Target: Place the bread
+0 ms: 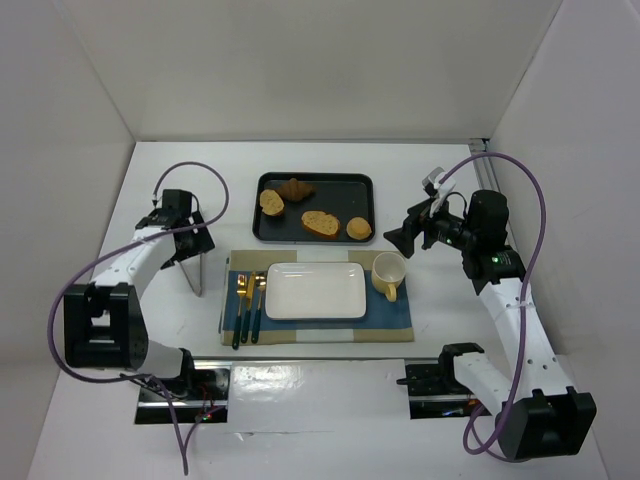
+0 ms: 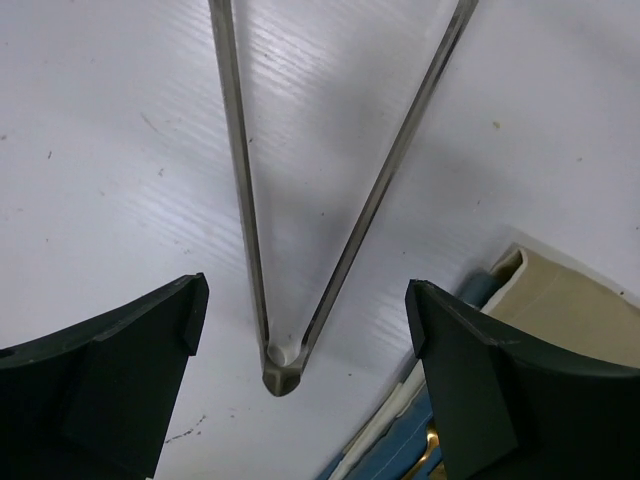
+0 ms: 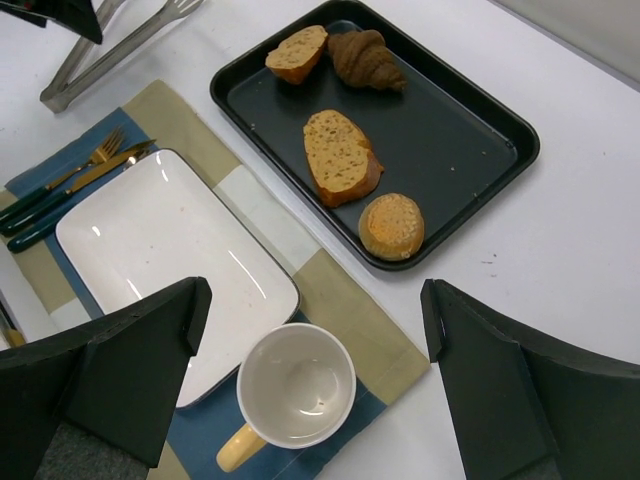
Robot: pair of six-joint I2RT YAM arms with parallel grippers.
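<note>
- Right gripper (image 3: 315, 300): its two dark fingers (image 3: 520, 400) fill the lower left and lower right corners of the right wrist view. They are spread wide, with nothing held between them.
- Cup (image 3: 298, 385): at bottom centre of the same view, seen in the gap between the fingers. It is upright, white inside with a yellow handle, and stands on the striped placemat (image 3: 350, 320).
- Bread (image 3: 391, 225): a small round golden bun, just right of centre in the right wrist view. It lies in the lower right corner of the black tray (image 3: 500, 130), well apart from both fingers.
- Toasted slice (image 3: 340, 157): a longer oval piece lying just beside the bun, to its upper left; whether they touch cannot be told.
- Croissant (image 3: 365, 58): dark brown, at top centre of the frame. It is touching a cut bread piece (image 3: 297, 52) on its left.
- Plate (image 3: 170, 250): white and rectangular, left of centre on the placemat, with the cup just beside its lower right corner.
- Fork (image 3: 75, 165) and knife (image 3: 60, 195): side by side at the left edge, just beside the plate.
- Left gripper (image 2: 305, 305): in the left wrist view its fingers occupy the two lower corners. They are wide apart and grasp nothing.
- Tongs (image 2: 280, 375): the hinged end lies on the white table (image 2: 100, 150) between the left fingers and touches neither. The two arms fan out toward the top of the frame.
</note>
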